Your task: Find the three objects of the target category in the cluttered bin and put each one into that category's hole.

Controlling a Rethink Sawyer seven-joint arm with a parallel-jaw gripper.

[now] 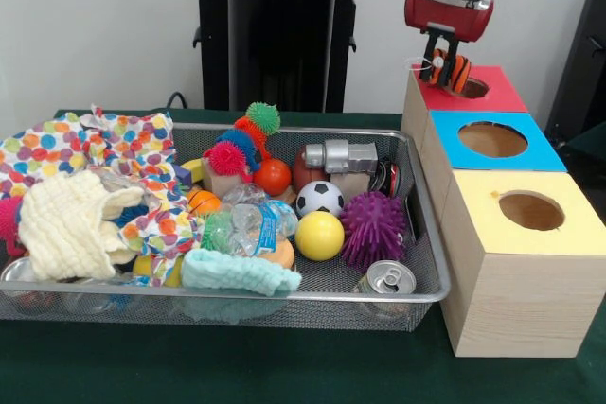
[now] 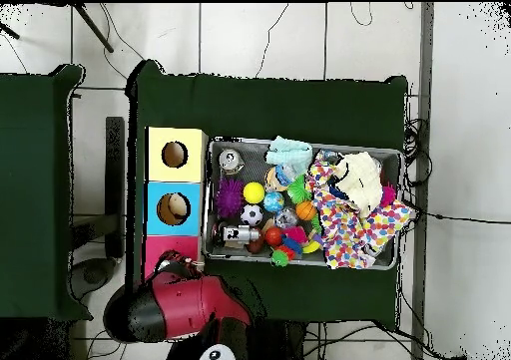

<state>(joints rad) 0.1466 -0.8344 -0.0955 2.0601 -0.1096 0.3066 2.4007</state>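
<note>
My gripper (image 1: pixel 440 65) hangs from the arm at the upper right. It is shut on an orange-brown striped plush toy (image 1: pixel 455 72) and holds it just above the red-topped box, at the near-left edge of its round hole (image 1: pixel 473 88). The wire mesh bin (image 1: pixel 428 234) sits to the left of the boxes, full of clutter. No pale yellow plush toy shows among it. In the overhead view the arm (image 2: pixel 185 306) covers the gripper and part of the red box (image 2: pixel 158 248); the bin (image 2: pixel 208 206) lies beside the boxes.
A blue-topped box (image 1: pixel 540 151) and a yellow-topped box (image 1: pixel 492 224) stand in a row nearer the camera. The bin holds a purple spiky ball (image 1: pixel 372 227), a soccer ball (image 1: pixel 319 198), a yellow ball (image 1: pixel 319 235), a can (image 1: pixel 386 279), a crushed bottle (image 1: pixel 246 229) and cloths (image 1: pixel 71 224).
</note>
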